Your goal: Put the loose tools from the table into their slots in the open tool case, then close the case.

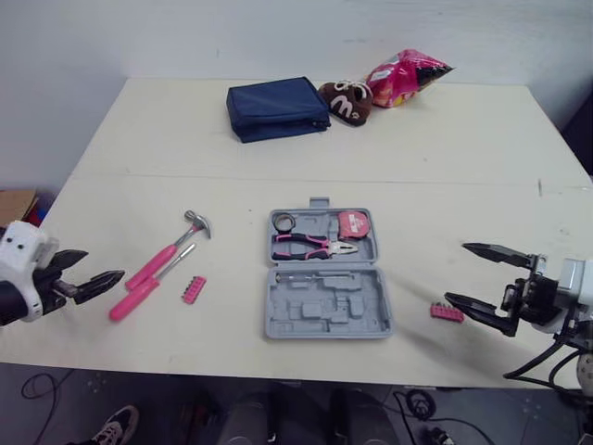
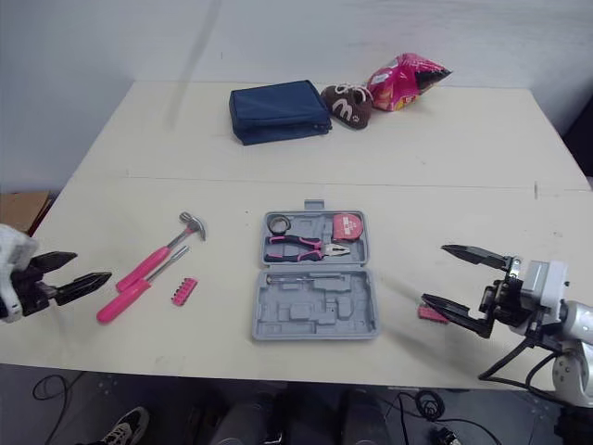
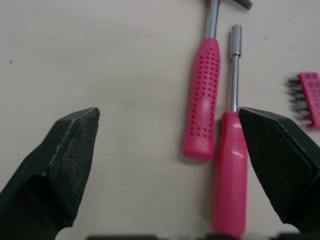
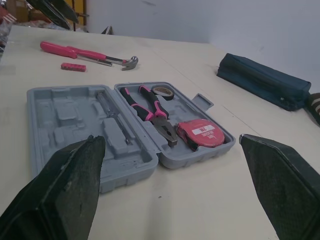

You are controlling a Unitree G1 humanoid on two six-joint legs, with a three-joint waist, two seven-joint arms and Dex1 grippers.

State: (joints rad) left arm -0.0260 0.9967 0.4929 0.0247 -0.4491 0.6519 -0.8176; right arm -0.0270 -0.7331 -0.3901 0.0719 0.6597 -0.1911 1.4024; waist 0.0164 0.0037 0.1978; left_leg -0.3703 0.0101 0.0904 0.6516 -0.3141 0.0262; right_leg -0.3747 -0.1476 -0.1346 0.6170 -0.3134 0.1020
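Open tool case [image 1: 326, 278] lying flat on the table [image 1: 185, 139], close to the middle of its near edge. The far half held pliers [image 1: 315, 247], a tape measure [image 1: 350, 222] and a roll of tape [image 1: 283, 222]; most moulded recesses in the near half were empty.

Loose tools: a hammer [image 1: 171, 250] and a pink-handled driver [image 1: 148, 286] lay side by side, nearly touching, between the case and the table's left edge. A pink bit strip [image 1: 193, 289] lay just beside them on the case side. A second bit strip [image 1: 447, 312] lay towards the right end of the near edge.

The left gripper [image 1: 104, 264] hovered off the near left corner, fingers spread wide and aimed at the two handles. The right gripper [image 1: 456, 273] hung above the second strip, fingers likewise wide apart, holding nothing.

Handling, as judged:
- **Hammer:** stiff and head-heavy. The dimpled handle offered grip, best taken close to the head so that it would not tip.
- **Driver:** light. Its smooth round handle looked liable to roll or slip, so a hold across mid-handle seemed best.
- **Bit strips:** small, light and low-lying. They called for a pinch across the narrow plastic body, with the fingertips close to the tabletop.
- **Case:** thin plastic, and likely to slide when pressed.
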